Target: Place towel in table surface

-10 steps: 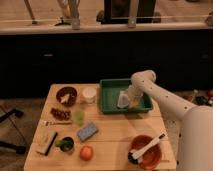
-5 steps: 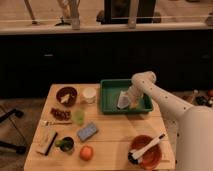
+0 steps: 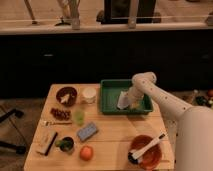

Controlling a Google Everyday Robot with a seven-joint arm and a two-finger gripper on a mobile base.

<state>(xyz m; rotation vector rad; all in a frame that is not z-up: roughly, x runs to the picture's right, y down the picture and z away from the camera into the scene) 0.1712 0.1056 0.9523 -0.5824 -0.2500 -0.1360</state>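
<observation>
table surface (image 3: 112, 145): pale wooden slats, green tray (image 3: 110, 97) at its back right.
green tray: holds the gripper (image 3: 131, 101) and the towel (image 3: 123, 99).
gripper: lowered into the tray, fingers spread, just beside the towel.
towel: pale grey, bunched upright inside the tray.

Pincer (image 3: 131, 103) sat low inside the green tray (image 3: 111, 86), its tip blurred into the wrist; contact with the towel (image 3: 122, 100) could not be told; robot body (image 3: 196, 136) was cut off by the right and bottom edges and hid the worktop's (image 3: 112, 145) right side; contents of the dark bowl (image 3: 65, 96) were too small to tell; the flat items (image 3: 47, 142) at front left were too blurred to name.
</observation>
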